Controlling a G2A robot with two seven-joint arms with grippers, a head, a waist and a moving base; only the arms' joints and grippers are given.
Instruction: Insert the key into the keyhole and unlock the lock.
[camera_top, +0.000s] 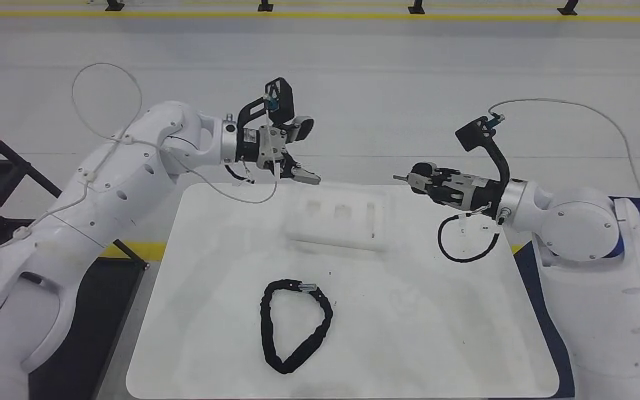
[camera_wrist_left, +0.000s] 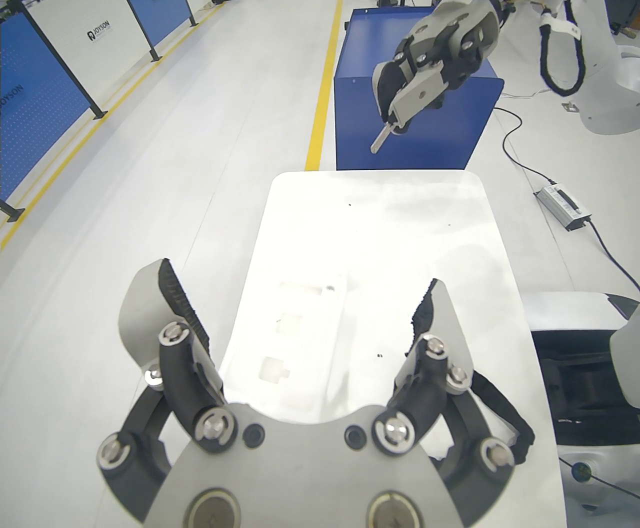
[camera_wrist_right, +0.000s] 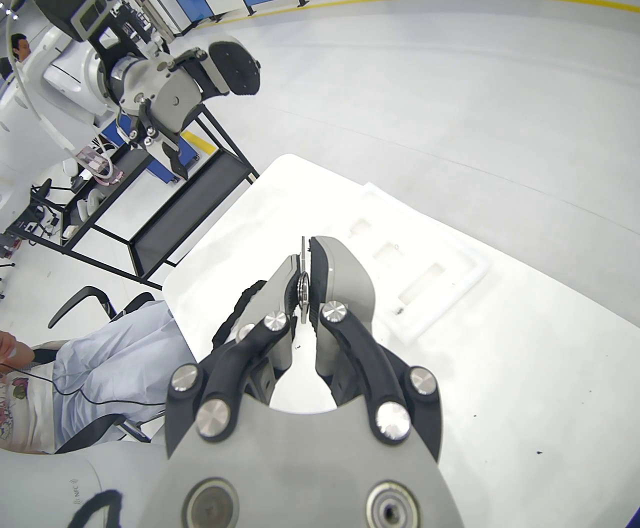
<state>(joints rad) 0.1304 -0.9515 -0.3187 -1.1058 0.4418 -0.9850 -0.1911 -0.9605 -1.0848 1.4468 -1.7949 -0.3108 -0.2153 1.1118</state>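
A black chain lock (camera_top: 294, 325) lies in a loop on the white table (camera_top: 440, 340), its metal lock body (camera_top: 305, 289) at the far side of the loop. My right gripper (camera_wrist_right: 303, 260) is shut on a small silver key (camera_wrist_right: 302, 280), held in the air above the table's far right corner. From the left wrist view the key (camera_wrist_left: 384, 137) sticks out of the right gripper (camera_wrist_left: 395, 117). My left gripper (camera_wrist_left: 300, 310) hangs open and empty above the table's far edge, just left of the middle, seen from above as left gripper (camera_top: 300, 170).
A white foam tray (camera_top: 340, 222) with three recesses sits at the back middle of the table. A blue cabinet (camera_wrist_left: 415, 120) stands beyond the table's right end, a black rack (camera_wrist_right: 165, 210) off the left end. A seated person (camera_wrist_right: 75, 360) is near the table's front.
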